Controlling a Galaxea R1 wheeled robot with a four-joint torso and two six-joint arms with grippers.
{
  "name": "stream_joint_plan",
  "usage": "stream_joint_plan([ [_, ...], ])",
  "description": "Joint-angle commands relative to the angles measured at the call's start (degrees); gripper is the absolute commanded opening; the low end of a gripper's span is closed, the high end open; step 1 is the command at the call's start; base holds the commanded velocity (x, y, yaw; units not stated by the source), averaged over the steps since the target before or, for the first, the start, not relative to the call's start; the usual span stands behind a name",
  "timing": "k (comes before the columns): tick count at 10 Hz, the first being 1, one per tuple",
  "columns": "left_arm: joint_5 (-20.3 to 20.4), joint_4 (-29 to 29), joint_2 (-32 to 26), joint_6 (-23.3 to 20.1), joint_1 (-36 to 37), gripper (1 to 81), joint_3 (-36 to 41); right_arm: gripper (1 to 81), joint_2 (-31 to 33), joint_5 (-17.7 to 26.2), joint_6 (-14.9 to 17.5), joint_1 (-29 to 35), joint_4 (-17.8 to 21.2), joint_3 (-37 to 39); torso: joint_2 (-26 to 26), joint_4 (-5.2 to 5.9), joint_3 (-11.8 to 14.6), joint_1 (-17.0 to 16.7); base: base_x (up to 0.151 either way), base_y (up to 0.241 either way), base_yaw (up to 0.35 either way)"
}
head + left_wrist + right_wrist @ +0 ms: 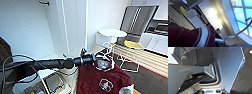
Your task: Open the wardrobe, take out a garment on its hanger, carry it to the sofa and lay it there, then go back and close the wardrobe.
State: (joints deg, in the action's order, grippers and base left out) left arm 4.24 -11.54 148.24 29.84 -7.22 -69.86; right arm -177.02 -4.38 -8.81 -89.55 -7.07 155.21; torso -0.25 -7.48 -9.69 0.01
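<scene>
The robot's black left arm reaches out from the left, and its left gripper [98, 60] is at the neck of the thin white clothes hanger [108, 50], whose curved hook rises just above it. The fingers are pinched on that hanger, as far as I can see from here. Below hangs the maroon varsity jacket with white sleeves and a white chest emblem [103, 80], held out in the air in front of the robot. From the left wrist, the jacket's striped maroon-and-white collar [203, 36] sits close up, with the hanger's white wire [241, 31] curving past a bright window [241, 11]. Behind the arm stands the tall white wardrobe [72, 22]. Farther off are a round white table [112, 32] and a yellow-seated white chair [133, 45]. The right pincer stands wide open.
</scene>
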Motion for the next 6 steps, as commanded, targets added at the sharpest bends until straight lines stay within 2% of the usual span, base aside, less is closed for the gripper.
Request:
stream_joint_plan([
  [1,5.1,1.9,0.5,-0.3,10.9,1.0,1.7,81.1,-0.5,3.6,0.2,1.2,0.4,-0.6,0.0,0.0,0.0,0.0,0.0,0.0,-0.378],
  [3,5.1,1.9,0.4,-0.3,11.0,1.0,1.8,81.1,-0.5,3.6,0.2,1.2,0.3,-0.5,0.0,0.0,0.0,0.0,0.0,0.0,-0.378],
  [4,5.1,1.9,0.2,-0.3,10.9,1.0,1.8,81.1,-0.6,3.6,0.2,1.2,0.2,-0.5,0.0,5.52,0.0,0.0,0.0,0.0,-0.377],
  [5,5.1,1.9,0.3,-0.3,11.0,1.0,1.8,81.1,-0.6,3.6,0.2,1.2,0.3,-0.5,0.0,5.82,0.0,0.0,0.0,0.0,-0.378],
  [6,5.1,1.9,0.4,-0.3,11.0,1.0,1.8,81.1,-0.5,3.5,0.2,1.2,0.4,-0.4,0.0,2.52,0.0,0.0,0.0,0.0,-0.378],
])
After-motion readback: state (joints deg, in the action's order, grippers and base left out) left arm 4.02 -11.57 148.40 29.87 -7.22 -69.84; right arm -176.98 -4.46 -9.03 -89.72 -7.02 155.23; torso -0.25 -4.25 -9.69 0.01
